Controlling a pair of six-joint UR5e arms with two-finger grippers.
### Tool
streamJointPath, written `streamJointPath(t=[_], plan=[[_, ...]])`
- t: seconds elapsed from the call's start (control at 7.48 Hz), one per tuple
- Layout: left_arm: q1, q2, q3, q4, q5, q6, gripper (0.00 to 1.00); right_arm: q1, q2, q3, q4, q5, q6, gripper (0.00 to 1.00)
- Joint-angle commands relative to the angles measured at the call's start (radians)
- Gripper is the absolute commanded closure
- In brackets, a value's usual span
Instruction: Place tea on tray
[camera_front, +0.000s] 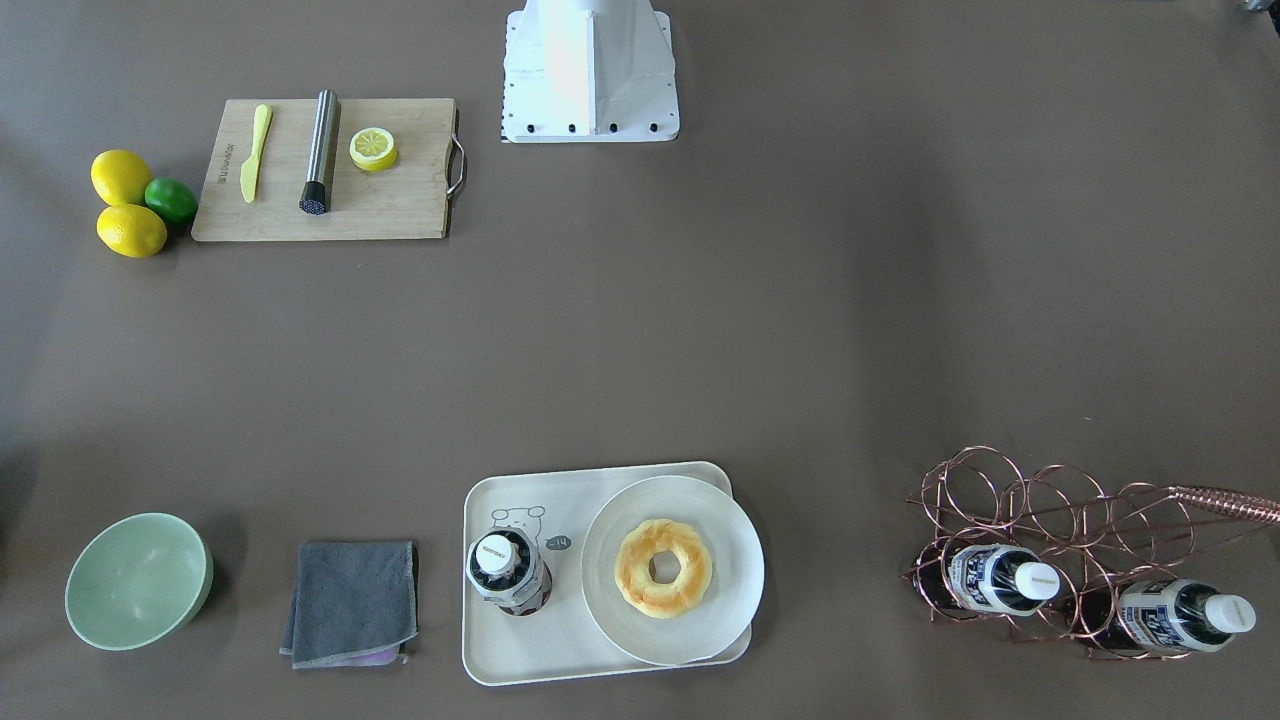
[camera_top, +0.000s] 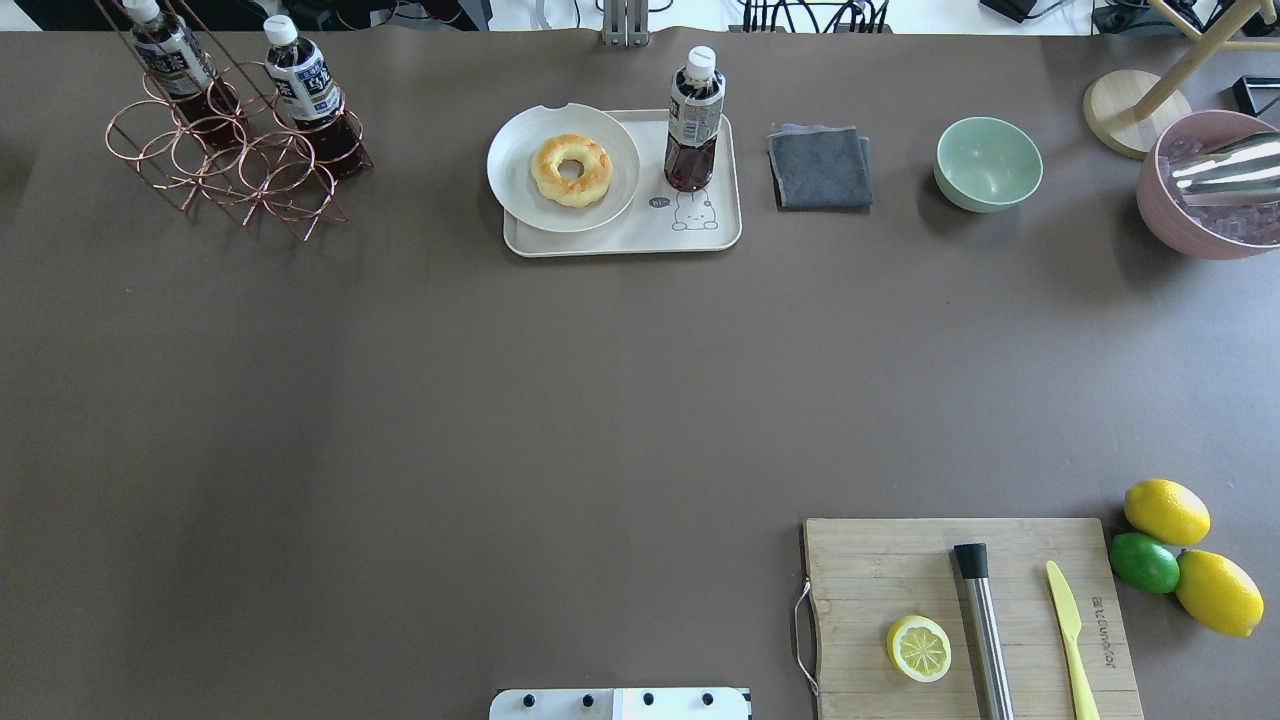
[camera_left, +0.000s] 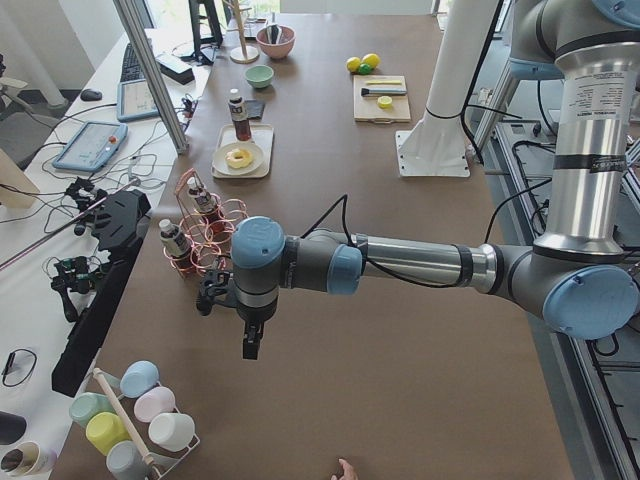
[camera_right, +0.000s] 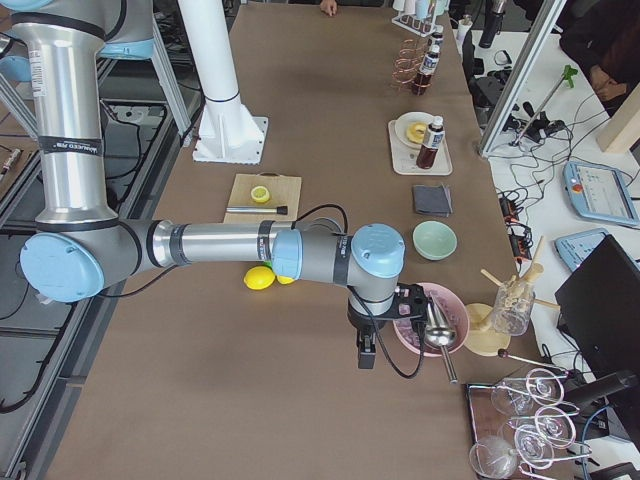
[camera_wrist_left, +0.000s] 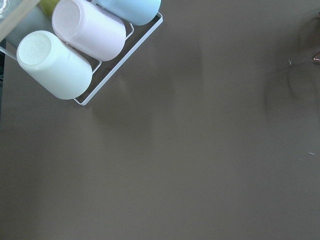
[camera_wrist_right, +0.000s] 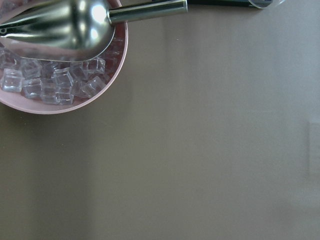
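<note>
One tea bottle (camera_top: 694, 120) stands upright on the cream tray (camera_top: 620, 243), next to the bear drawing; it also shows in the front view (camera_front: 508, 572) on the tray (camera_front: 520, 655). Two alike bottles (camera_front: 1000, 580) (camera_front: 1185, 615) lie in a copper wire rack (camera_top: 230, 165). My left gripper (camera_left: 249, 350) shows only in the left side view, hanging over bare table far from the tray. My right gripper (camera_right: 366, 358) shows only in the right side view, beside a pink ice bowl. I cannot tell whether either is open or shut.
A white plate (camera_top: 520, 190) with a doughnut (camera_top: 571, 169) overlaps the tray. A grey cloth (camera_top: 818, 167), green bowl (camera_top: 988, 163) and pink ice bowl (camera_top: 1205, 190) stand along the far edge. A cutting board (camera_top: 880, 570), lemons (camera_top: 1166, 511) and a cup rack (camera_wrist_left: 75, 55) are about.
</note>
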Motion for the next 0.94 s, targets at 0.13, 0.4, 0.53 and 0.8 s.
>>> streamJointPath(t=[0.13, 0.4, 0.53, 0.8], plan=[[-0.001, -0.004, 0.001, 0.001, 0.0, 0.0, 0.02, -0.02, 0.0, 0.001, 0.022, 0.001, 0.001, 0.0], [-0.001, -0.005, 0.001, 0.001, -0.002, 0.0, 0.02, -0.02, 0.0, 0.008, 0.022, 0.002, 0.001, 0.0], [-0.001, -0.008, 0.001, 0.001, -0.002, 0.0, 0.02, -0.022, 0.0, 0.008, 0.022, 0.002, 0.001, 0.0], [-0.001, -0.008, 0.001, -0.001, -0.003, 0.0, 0.02, -0.02, 0.0, 0.008, 0.022, 0.002, -0.003, 0.0]])
